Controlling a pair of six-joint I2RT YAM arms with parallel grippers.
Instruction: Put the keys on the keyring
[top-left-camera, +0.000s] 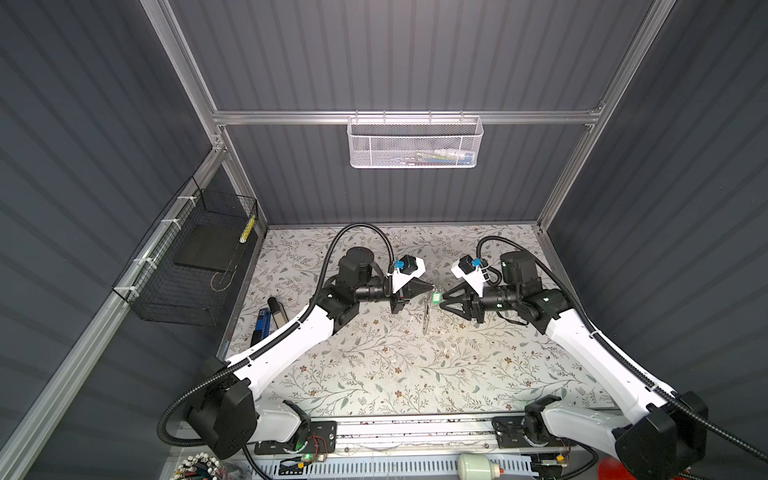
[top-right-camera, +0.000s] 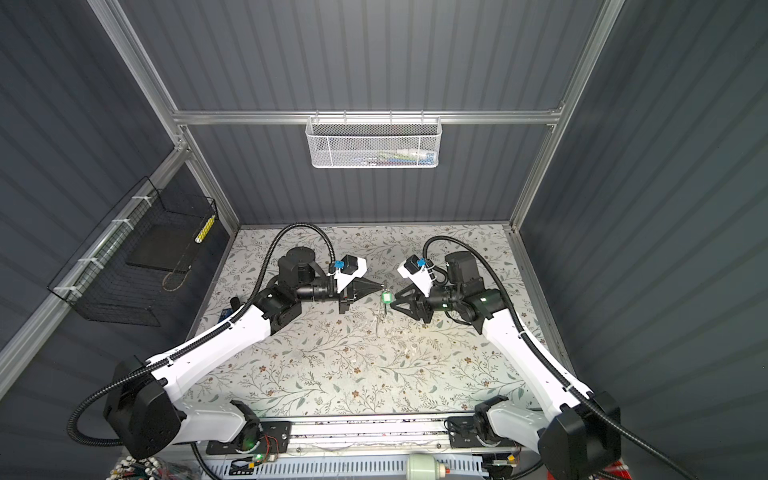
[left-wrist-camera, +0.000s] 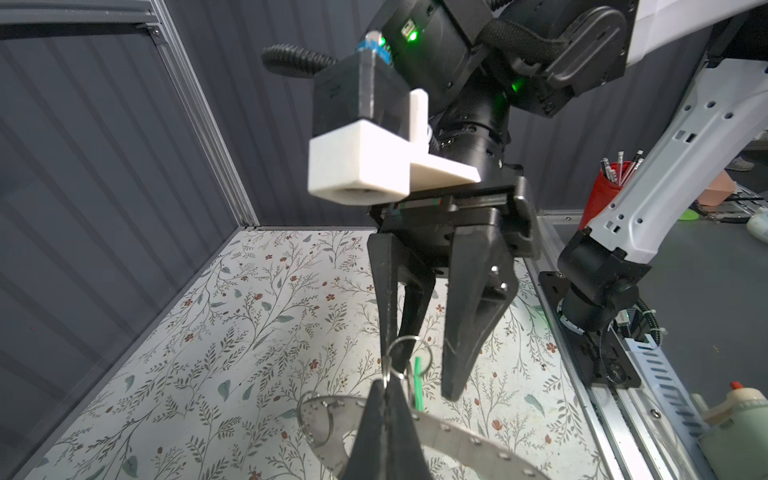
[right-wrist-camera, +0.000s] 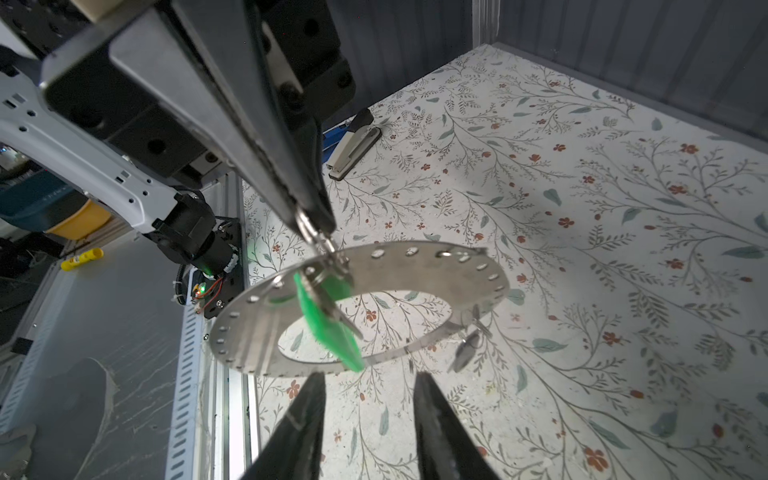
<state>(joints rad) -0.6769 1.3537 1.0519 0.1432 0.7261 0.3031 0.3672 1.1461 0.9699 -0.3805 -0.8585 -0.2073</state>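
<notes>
The left gripper (right-wrist-camera: 321, 222) is closed on a small wire loop (right-wrist-camera: 304, 226) of the keyring (right-wrist-camera: 415, 270), which hangs under its tips. The green key tag (right-wrist-camera: 328, 328) hangs there too, just before the right gripper (right-wrist-camera: 368, 380), whose jaws stand apart and empty.

grey holed keyring (right-wrist-camera: 415, 270) aloft, tilted, translucent green key tag (right-wrist-camera: 332, 340) dangling at its rim
</notes>
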